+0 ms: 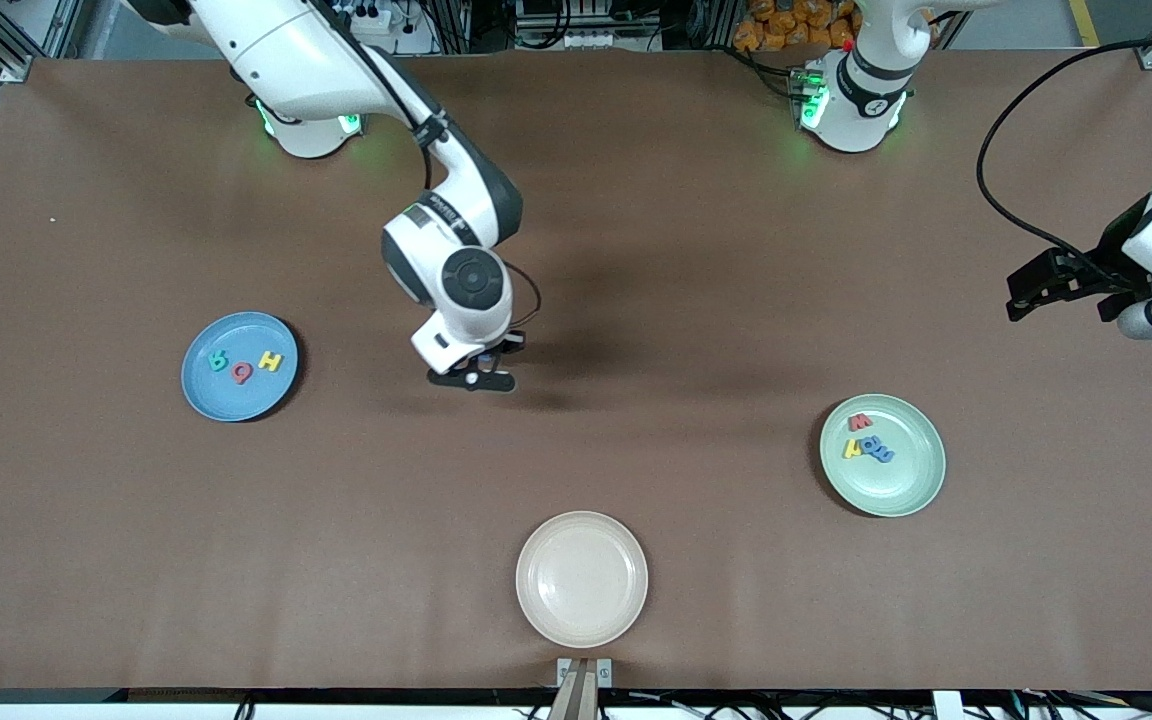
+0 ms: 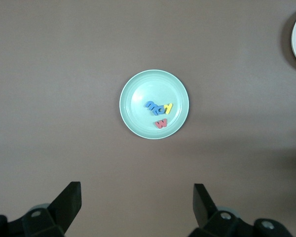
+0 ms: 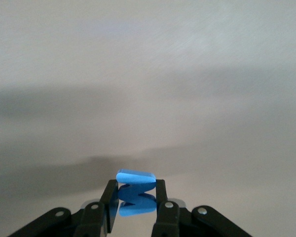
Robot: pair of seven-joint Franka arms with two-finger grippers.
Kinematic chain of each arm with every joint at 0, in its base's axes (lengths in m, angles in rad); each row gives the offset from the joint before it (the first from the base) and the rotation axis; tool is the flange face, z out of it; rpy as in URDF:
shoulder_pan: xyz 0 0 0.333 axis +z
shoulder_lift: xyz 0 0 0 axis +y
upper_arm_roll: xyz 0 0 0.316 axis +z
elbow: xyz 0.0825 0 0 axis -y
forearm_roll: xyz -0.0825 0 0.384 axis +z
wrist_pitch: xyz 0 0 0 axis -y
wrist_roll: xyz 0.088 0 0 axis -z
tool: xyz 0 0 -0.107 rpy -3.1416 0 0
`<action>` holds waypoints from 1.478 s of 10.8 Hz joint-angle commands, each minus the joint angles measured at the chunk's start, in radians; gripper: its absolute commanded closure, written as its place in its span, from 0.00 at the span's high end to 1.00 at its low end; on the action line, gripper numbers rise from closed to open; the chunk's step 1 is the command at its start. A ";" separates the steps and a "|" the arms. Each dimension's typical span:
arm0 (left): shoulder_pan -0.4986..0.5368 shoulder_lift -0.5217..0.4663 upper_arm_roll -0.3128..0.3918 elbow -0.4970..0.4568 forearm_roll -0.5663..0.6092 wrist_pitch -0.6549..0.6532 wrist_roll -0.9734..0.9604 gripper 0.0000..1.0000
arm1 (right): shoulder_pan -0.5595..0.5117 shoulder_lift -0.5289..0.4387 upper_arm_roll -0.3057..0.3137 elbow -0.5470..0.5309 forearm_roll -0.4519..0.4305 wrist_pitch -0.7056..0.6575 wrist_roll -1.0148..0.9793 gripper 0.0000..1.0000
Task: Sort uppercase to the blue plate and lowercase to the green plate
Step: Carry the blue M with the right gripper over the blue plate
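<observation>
On the brown table (image 1: 696, 300), the sky-blue plate (image 1: 206, 400) carries teal, red and yellow letters, the mint-green plate (image 1: 911, 480) carries red, yellow and blue ones, the third plate (image 1: 581, 578) is plain cream, and the black-fingered right gripper (image 3: 134, 200) pinches a bright blue letter (image 3: 135, 177).

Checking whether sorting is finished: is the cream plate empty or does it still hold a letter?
Empty. The cream plate shows only its bare surface in the front view; no letter lies on it.
</observation>
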 commanded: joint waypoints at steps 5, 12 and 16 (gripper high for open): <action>-0.012 -0.020 0.006 -0.003 -0.017 -0.019 0.006 1.00 | -0.074 -0.102 -0.217 -0.127 0.119 -0.014 -0.599 0.21; -0.012 -0.015 -0.005 -0.001 -0.016 -0.023 0.004 1.00 | -0.165 -0.259 -0.435 -0.357 0.114 -0.011 -1.098 0.21; -0.012 -0.012 -0.019 0.008 -0.017 -0.023 0.003 1.00 | -0.202 -0.262 -0.487 -0.541 0.119 0.174 -1.192 0.22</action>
